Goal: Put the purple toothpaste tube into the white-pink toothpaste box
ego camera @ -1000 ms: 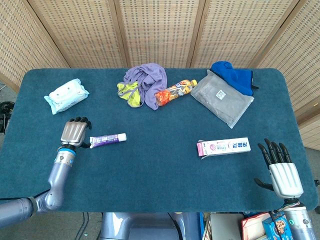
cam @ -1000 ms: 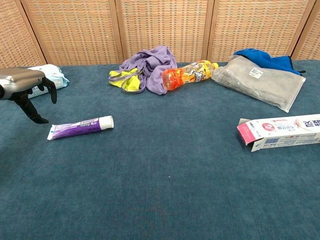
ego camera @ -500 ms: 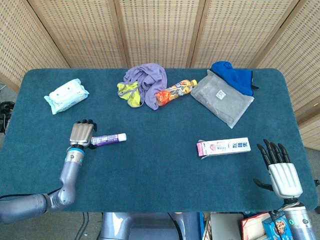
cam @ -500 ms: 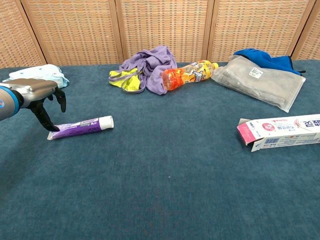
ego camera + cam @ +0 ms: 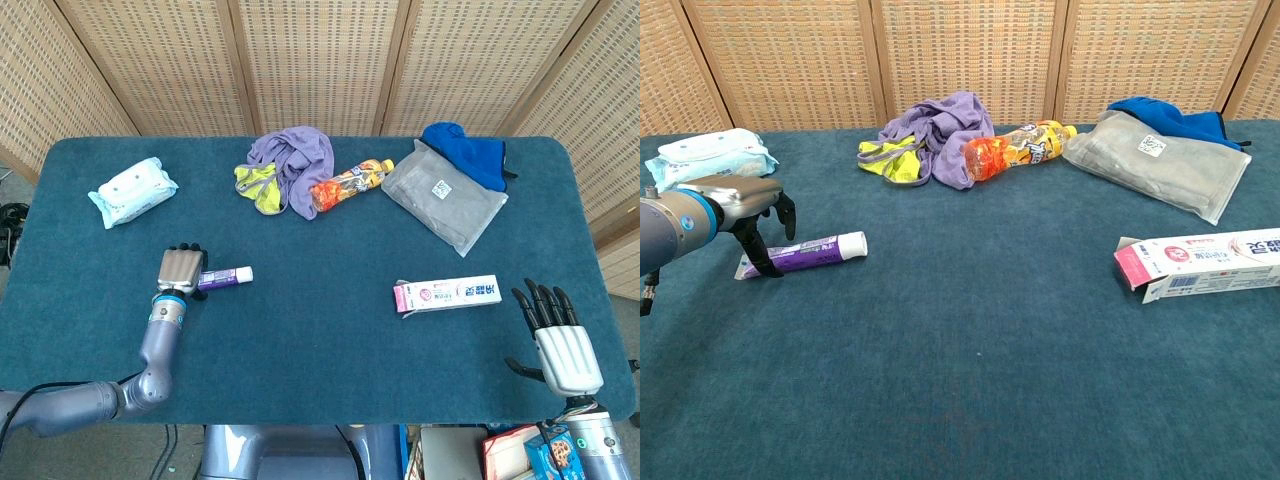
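The purple toothpaste tube (image 5: 226, 277) (image 5: 816, 251) lies flat on the blue table, white cap to the right. My left hand (image 5: 180, 268) (image 5: 748, 206) hangs over its tail end, fingers (image 5: 764, 259) pointing down on either side and touching the table beside it; the tube still rests on the cloth. Far to the right lies the white-pink toothpaste box (image 5: 447, 293) (image 5: 1203, 262), its pink end flap open towards the tube. Near the table's front right corner my right hand (image 5: 560, 338) is open with fingers spread, to the right of the box; the chest view does not show it.
Along the back stand a wet-wipes pack (image 5: 132, 190), a purple and yellow clothes heap (image 5: 288, 167), an orange bottle (image 5: 351, 182) on its side, and a grey pouch (image 5: 445, 202) with a blue cloth (image 5: 466, 150) behind it. Bare cloth separates tube and box.
My left hand has moved right and down from beside the tube's tail to over it, fingers now straddling it. The tube, box and right hand have barely shifted.
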Controlling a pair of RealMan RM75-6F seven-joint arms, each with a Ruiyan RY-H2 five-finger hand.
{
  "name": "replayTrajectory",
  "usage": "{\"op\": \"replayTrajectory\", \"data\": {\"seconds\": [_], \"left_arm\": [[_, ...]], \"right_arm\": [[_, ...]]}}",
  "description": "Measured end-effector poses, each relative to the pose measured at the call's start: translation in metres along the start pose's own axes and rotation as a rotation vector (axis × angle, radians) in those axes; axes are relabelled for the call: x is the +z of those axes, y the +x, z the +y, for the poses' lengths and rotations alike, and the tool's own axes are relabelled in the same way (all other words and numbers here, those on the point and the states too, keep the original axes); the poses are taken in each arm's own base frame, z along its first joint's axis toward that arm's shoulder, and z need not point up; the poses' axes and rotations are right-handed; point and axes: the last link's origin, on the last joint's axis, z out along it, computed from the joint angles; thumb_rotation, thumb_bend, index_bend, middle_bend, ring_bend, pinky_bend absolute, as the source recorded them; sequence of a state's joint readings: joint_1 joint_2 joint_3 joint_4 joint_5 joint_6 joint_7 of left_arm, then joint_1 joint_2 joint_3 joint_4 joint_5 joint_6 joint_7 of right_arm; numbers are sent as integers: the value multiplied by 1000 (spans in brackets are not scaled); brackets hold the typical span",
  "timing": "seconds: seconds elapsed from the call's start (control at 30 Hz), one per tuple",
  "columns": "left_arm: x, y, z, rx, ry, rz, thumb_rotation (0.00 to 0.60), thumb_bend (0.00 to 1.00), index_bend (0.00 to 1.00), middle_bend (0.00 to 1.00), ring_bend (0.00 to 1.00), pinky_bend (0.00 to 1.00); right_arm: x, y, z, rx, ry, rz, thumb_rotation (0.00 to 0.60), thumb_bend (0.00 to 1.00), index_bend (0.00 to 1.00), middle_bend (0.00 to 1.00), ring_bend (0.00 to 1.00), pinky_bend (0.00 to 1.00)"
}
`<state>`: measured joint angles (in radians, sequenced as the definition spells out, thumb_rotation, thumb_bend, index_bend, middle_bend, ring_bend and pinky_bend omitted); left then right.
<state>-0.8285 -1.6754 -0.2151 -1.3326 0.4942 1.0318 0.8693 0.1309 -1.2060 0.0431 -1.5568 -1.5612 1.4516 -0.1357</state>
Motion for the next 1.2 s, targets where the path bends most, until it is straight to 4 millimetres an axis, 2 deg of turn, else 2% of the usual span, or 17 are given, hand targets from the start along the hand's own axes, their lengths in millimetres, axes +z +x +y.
{"op": "replayTrajectory", "data": {"seconds": [0.2, 0.4, 0.73, 0.97, 1.2], "left_arm": [[2, 1, 10, 8, -10, 4, 600, 192, 419, 265, 218, 266], [3, -2, 15, 26, -17, 20, 600, 192, 505, 341, 290, 320], [7, -13, 17, 47, -29, 87, 600, 327, 760, 564, 471, 456], [5, -5, 17, 33, -69, 187, 600, 366, 860, 635, 529, 498], [-1, 10, 10, 29, -119, 277, 600, 370, 874, 638, 535, 501]], "right_arm": [[0, 0, -1, 4, 4, 1, 600, 61, 0, 0, 0, 0], [0, 0, -1, 10, 8, 5, 600, 62, 0, 0, 0, 0], [-2, 3, 0, 23, 12, 26, 600, 62, 0, 0, 0, 0], [-1, 2, 0, 25, 10, 23, 600, 62, 0, 0, 0, 0], [-1, 3, 1, 27, 5, 26, 600, 60, 0, 0, 0, 0]]}}
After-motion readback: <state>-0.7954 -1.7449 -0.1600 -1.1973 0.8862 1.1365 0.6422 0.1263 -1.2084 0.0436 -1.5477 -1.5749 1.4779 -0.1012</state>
